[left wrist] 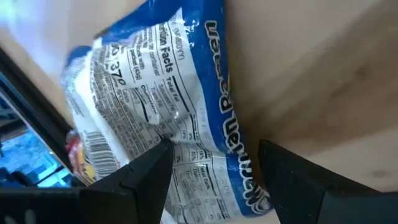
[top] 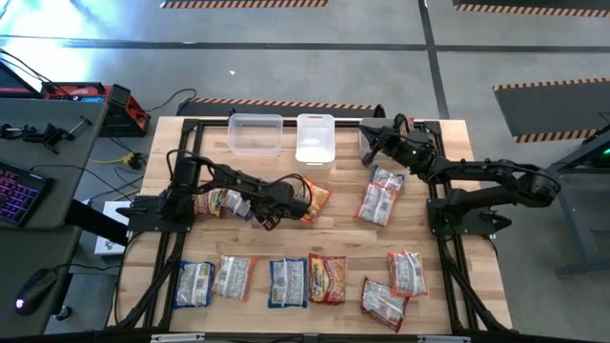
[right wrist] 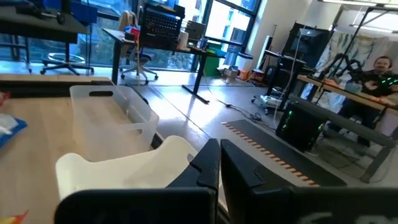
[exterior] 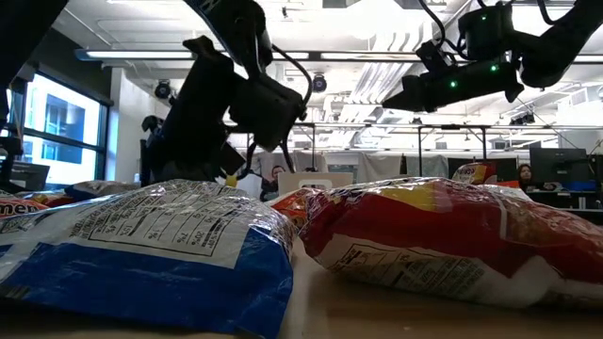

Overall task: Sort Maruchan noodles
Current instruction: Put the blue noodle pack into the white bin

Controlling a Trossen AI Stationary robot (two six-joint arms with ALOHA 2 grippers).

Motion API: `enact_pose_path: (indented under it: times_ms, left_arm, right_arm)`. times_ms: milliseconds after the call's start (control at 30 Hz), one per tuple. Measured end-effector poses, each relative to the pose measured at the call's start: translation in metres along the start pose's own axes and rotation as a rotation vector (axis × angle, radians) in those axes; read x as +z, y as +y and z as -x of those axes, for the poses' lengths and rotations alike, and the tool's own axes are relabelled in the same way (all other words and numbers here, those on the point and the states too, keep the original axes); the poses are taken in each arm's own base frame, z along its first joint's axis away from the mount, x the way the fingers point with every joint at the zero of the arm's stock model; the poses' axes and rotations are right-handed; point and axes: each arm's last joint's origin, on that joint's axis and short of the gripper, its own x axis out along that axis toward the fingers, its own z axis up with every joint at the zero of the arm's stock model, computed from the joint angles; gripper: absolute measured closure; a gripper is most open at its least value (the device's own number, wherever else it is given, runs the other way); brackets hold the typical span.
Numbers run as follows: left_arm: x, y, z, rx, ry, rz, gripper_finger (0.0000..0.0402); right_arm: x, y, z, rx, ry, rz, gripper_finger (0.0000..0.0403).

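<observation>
Left gripper [top: 270,211] fingers spread, over blue-and-white packet [left wrist: 161,118] at table's left-middle; the packet's exact long-axis direction can't be told. Right gripper [top: 370,143] fingers closed, empty, near clear bins [top: 255,133] at far edge.

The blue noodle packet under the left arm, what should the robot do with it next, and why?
Probably lower the left gripper a little and close it on the blue ramen packet. The gripper's fingers stand open on either side of the packet's edge, and the packet lies flat on the wooden table, not yet gripped. The right gripper waits shut near the clear bins.
</observation>
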Motion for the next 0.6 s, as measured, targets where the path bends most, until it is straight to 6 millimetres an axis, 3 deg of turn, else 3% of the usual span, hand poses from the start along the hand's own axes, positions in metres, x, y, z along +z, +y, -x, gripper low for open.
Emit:
enact_pose_path:
  times_ms: [167,267,600]
  left_arm:
    - [0.005,0.007,-0.002,0.018,0.002,0.004,0.0181]
    - [0.008,0.009,-0.004,-0.003,0.027,-0.027,0.0205]
    - [0.012,0.01,-0.005,-0.089,0.071,-0.173,0.0379]
  right_arm:
    - [0.0,-0.001,0.0,0.004,-0.001,-0.007,0.0403]
    - [0.0,-0.001,0.0,0.004,-0.001,-0.007,0.0403]
    - [0.0,-0.001,0.0,0.004,-0.001,-0.007,0.0403]
